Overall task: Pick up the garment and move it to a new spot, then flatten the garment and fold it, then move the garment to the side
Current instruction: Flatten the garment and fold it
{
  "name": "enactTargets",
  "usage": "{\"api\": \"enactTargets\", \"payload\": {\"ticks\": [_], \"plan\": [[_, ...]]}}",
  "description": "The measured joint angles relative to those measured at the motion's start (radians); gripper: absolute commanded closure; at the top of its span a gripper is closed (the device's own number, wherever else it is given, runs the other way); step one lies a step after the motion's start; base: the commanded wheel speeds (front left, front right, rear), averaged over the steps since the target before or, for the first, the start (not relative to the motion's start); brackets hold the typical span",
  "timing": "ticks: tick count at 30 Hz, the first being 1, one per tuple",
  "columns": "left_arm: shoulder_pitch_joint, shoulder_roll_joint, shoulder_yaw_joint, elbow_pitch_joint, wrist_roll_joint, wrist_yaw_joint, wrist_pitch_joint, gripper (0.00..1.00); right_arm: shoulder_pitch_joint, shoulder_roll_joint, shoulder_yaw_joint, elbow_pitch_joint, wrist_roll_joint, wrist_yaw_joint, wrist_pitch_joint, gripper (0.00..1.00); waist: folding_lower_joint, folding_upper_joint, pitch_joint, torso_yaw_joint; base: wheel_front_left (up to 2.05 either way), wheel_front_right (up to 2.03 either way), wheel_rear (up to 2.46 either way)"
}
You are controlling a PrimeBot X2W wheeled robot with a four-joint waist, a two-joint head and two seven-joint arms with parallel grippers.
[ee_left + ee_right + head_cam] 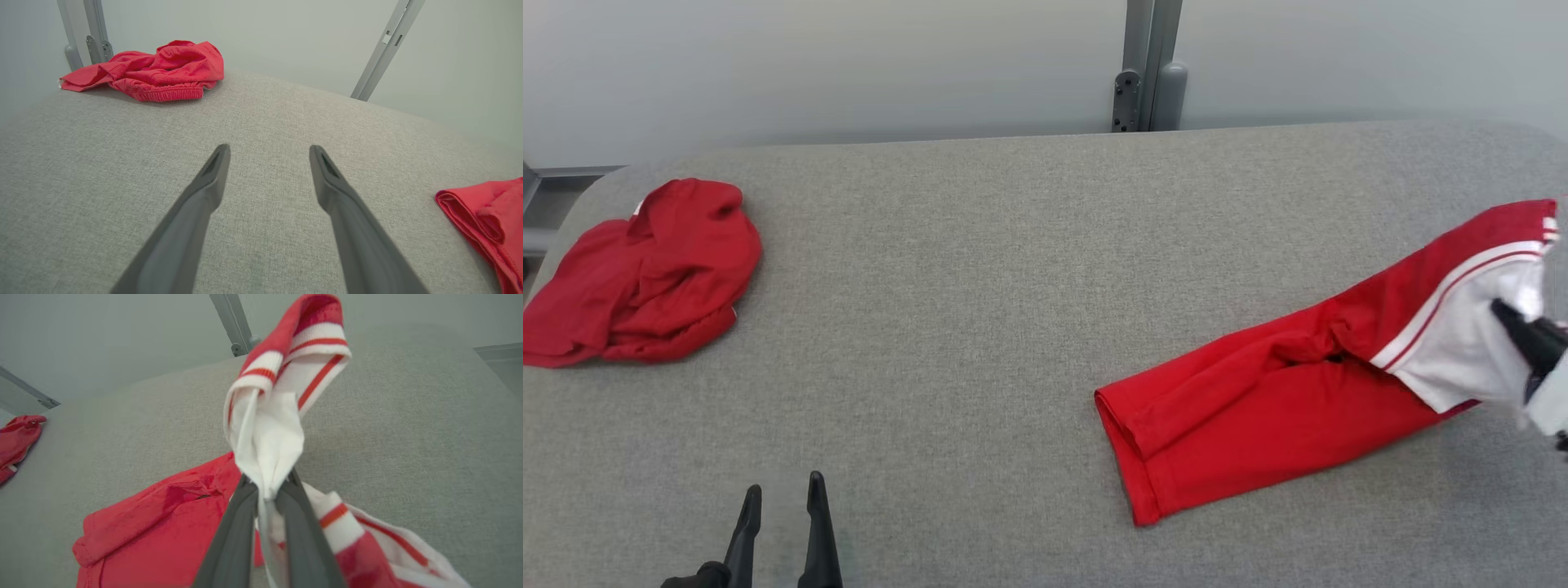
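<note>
Garment red, with white striped panel

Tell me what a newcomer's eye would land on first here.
The red-and-white garment stretched across the right of the grey table, its white end pinched and lifted by the right gripper. Next, the crumpled red garment heaped at the table's far left corner. The left gripper hangs open over bare tabletop at the near left.

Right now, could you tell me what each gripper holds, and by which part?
The right gripper pinches the striped garment by its white panel; the left gripper is open, empty.
</note>
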Motion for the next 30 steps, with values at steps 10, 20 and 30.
{"api": "enactTargets", "payload": {"ticks": [10, 20, 30], "plan": [[-0.034, -0.001, -0.052, 0.003, -0.012, 0.007, 0.000, 0.00, -0.019, 0.310, 0.323, -0.120, -0.132, 0.000, 0.046, 1.00, 0.0000, 0.0000, 0.040, -0.012, 0.00, 0.00, 0.00], [-0.053, -0.001, -0.059, 0.027, -0.013, 0.007, 0.000, 0.00, -0.045, 0.448, 0.418, -0.014, -0.217, 0.000, 0.027, 1.00, 0.0000, 0.0000, 0.064, 0.022, 0.00, 0.00, 0.00], [-0.063, -0.001, -0.046, 0.047, -0.012, -0.003, 0.000, 0.00, -0.032, 0.374, 0.405, -0.104, -0.280, 0.001, -0.229, 0.00, 0.0000, 0.0000, 0.046, 0.008, 0.00, 0.00, 0.00]]}}
